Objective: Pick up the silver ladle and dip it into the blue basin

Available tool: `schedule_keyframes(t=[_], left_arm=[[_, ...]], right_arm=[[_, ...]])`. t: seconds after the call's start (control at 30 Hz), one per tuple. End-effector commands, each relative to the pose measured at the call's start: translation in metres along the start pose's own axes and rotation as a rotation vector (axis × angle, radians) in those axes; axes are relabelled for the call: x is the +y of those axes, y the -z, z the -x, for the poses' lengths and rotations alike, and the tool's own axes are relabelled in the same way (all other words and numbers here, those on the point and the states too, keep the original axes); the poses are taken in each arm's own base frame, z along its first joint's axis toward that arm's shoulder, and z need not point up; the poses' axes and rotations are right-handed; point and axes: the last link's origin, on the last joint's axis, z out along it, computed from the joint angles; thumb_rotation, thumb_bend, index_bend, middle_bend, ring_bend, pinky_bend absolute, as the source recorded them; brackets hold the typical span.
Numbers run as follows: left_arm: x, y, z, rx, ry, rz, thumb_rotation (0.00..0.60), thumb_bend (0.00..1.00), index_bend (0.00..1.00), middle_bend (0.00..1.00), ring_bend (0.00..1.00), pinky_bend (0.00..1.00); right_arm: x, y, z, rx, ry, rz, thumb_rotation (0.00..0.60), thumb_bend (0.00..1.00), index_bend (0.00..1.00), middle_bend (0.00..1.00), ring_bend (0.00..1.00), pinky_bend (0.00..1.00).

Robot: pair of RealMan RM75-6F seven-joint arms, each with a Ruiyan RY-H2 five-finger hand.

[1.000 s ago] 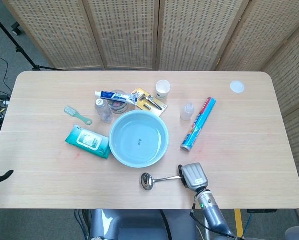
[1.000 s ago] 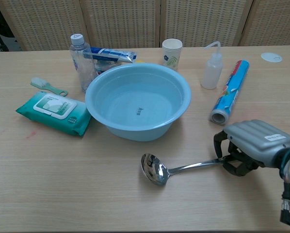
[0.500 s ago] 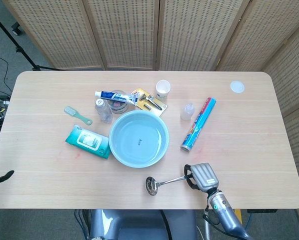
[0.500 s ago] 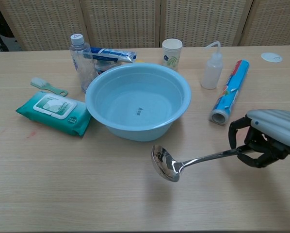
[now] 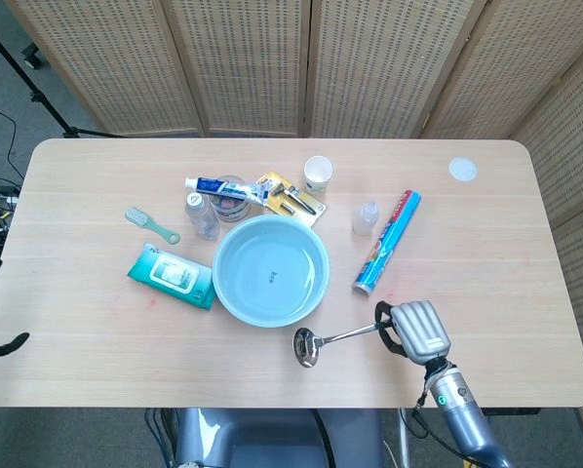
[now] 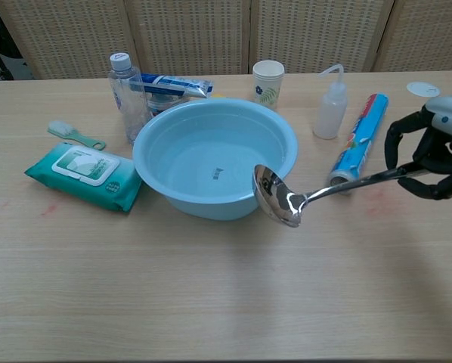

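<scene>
The silver ladle (image 6: 286,200) hangs in the air, its bowl (image 5: 305,346) to the left and its handle running right into my right hand (image 6: 431,149). That hand (image 5: 416,330) grips the handle end, fingers curled around it. In the chest view the ladle bowl overlaps the near right rim of the blue basin (image 6: 211,121); in the head view it sits just in front of the basin (image 5: 270,244), outside the rim. The basin stands at the table's middle and looks to hold clear water. Only a fingertip of my left hand is in view, at the head view's left edge.
A foil roll (image 6: 357,143) and squeeze bottle (image 6: 329,106) stand right of the basin. Behind it are a paper cup (image 6: 267,79), toothpaste (image 6: 173,83) and a water bottle (image 6: 124,91). A wipes pack (image 6: 82,174) and brush (image 6: 73,134) lie to the left.
My right hand has lifted the ladle off the table and carried it up and to the right; the ladle bowl has risen to the basin's near right rim.
</scene>
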Motion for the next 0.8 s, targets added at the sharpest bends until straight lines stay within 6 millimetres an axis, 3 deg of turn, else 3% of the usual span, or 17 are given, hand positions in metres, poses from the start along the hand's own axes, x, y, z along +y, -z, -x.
schedule_keyframes(t=[0.03,0.3,0.57,0.8], left_arm=[[0.000,0.000,0.000,0.000,0.001,0.001,0.600,0.00,0.00,0.00,0.00,0.05],[0.000,0.000,-0.002,0.003,0.008,0.002,0.600,0.00,0.00,0.00,0.00,0.05],[-0.001,0.001,-0.003,0.002,0.015,0.006,0.600,0.00,0.00,0.00,0.00,0.05],[-0.001,0.000,-0.003,-0.004,0.019,0.004,0.600,0.00,0.00,0.00,0.00,0.05]], right_arm=[[-0.005,-0.009,-0.024,0.060,0.047,0.018,0.600,0.88,0.83,0.89,0.84,1.00],[-0.032,-0.039,-0.070,0.168,0.159,0.076,0.600,0.88,0.83,0.89,0.84,1.00],[-0.071,-0.084,-0.100,0.205,0.219,0.138,0.600,0.90,0.83,0.89,0.84,1.00],[-0.096,-0.113,-0.111,0.258,0.317,0.210,0.600,0.90,0.83,0.90,0.84,1.00]])
